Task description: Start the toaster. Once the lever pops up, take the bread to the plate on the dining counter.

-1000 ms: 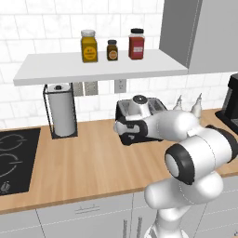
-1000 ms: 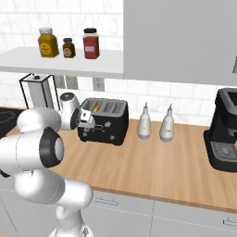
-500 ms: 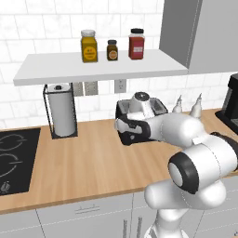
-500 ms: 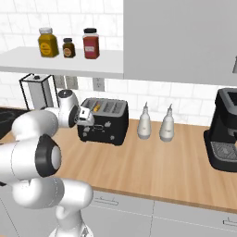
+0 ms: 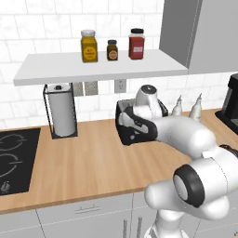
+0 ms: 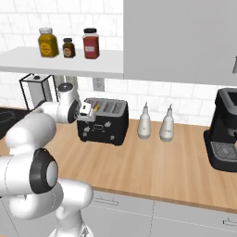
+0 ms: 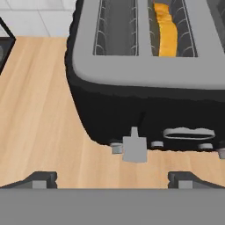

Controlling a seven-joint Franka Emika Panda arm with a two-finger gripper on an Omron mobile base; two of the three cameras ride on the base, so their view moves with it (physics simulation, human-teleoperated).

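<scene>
My gripper [image 7: 112,178] stood with its jaws wide apart and nothing between them, low over the light wooden surface [image 7: 39,110] and facing the control side of the black, boxy four-slot toaster with rounded corners [image 7: 145,105]. I judged I was lined up this way because the small grey lever [image 7: 134,148] sat straight ahead, just beyond my fingertips [image 7: 41,179] and near the bottom of its dark slot, beside the row of little grey knobs; starting the toaster meant reaching that lever, so an empty, spread gripper suited a push rather than a grasp. Farther ahead and to one side, the square slice of bread with a golden-brown crust [image 7: 165,26] stood upright in one slot, sunk among the wire guides with its orange-gold edge showing. The other slots held nothing.
</scene>
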